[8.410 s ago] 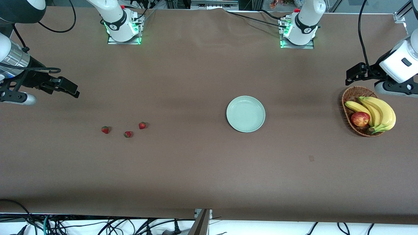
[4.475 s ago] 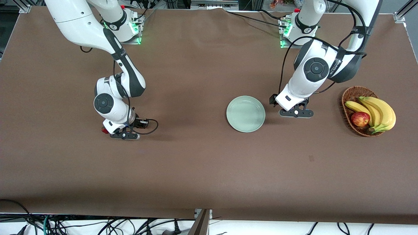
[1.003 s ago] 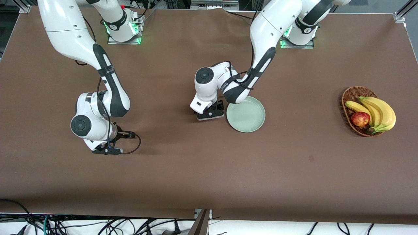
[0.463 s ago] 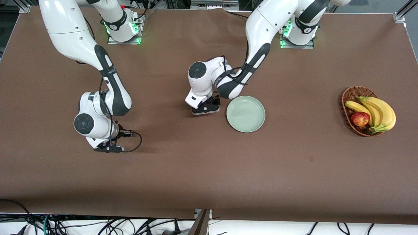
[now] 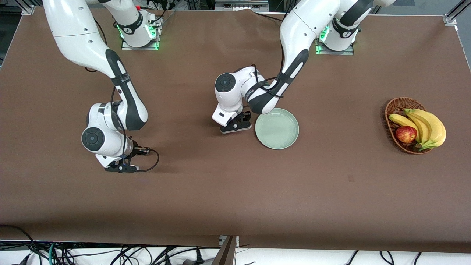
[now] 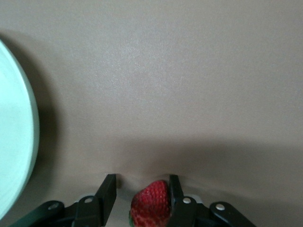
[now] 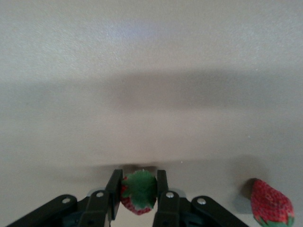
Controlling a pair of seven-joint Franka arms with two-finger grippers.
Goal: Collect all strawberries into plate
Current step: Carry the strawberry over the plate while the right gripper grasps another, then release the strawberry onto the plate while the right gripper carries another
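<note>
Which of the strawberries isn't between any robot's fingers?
The strawberry lying loose on the table beside the right gripper. The other two each sit between a gripper's fingers.

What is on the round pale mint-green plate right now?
Nothing shows on the visible part of the round pale mint-green plate; no strawberry lies there. The left arm covers the part of its rim nearest the robots, so that bit cannot be checked.

A robotics lab: 2 white Franka arms (image 5: 106, 66) bolted to green-lit base plates (image 5: 140, 42), a table (image 5: 235, 191) under brown cloth, aluminium framing (image 5: 452, 14), and loose cables (image 5: 73, 252) along its edge.
</note>
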